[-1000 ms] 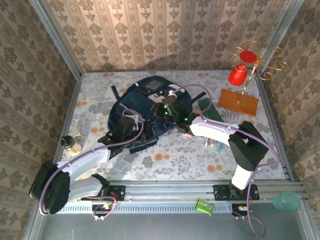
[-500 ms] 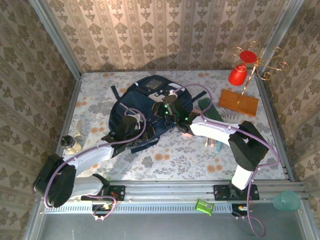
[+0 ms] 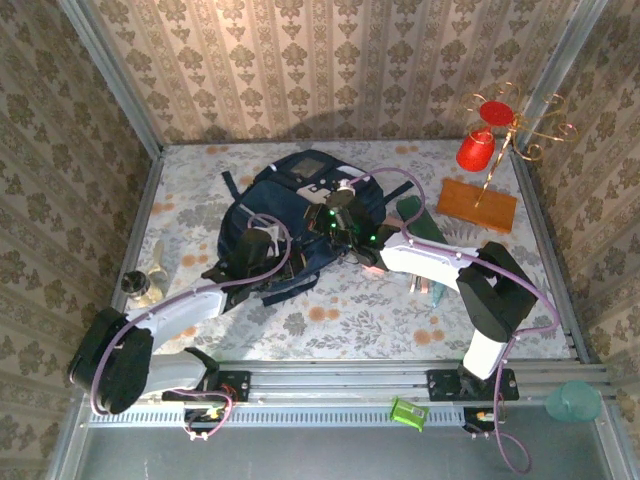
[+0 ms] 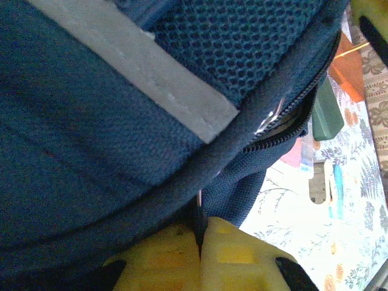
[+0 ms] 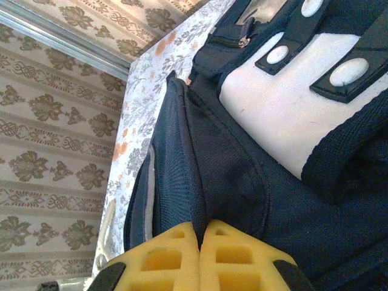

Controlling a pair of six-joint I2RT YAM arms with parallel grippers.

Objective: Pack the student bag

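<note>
Tightly pinched, the left tool (image 4: 200, 233) is clamped on a seam edge of the student bag (image 3: 285, 200), while a navy fabric fold is gripped by the closed right tool (image 5: 200, 227). The bag is laid mid-table (image 3: 350, 320), long axis near-to-far, grey-patched end toward the far wall.

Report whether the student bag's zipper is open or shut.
Open at least partly: the left wrist view shows the student bag with zipper teeth parted around a gap. How far it runs, cannot tell.
</note>
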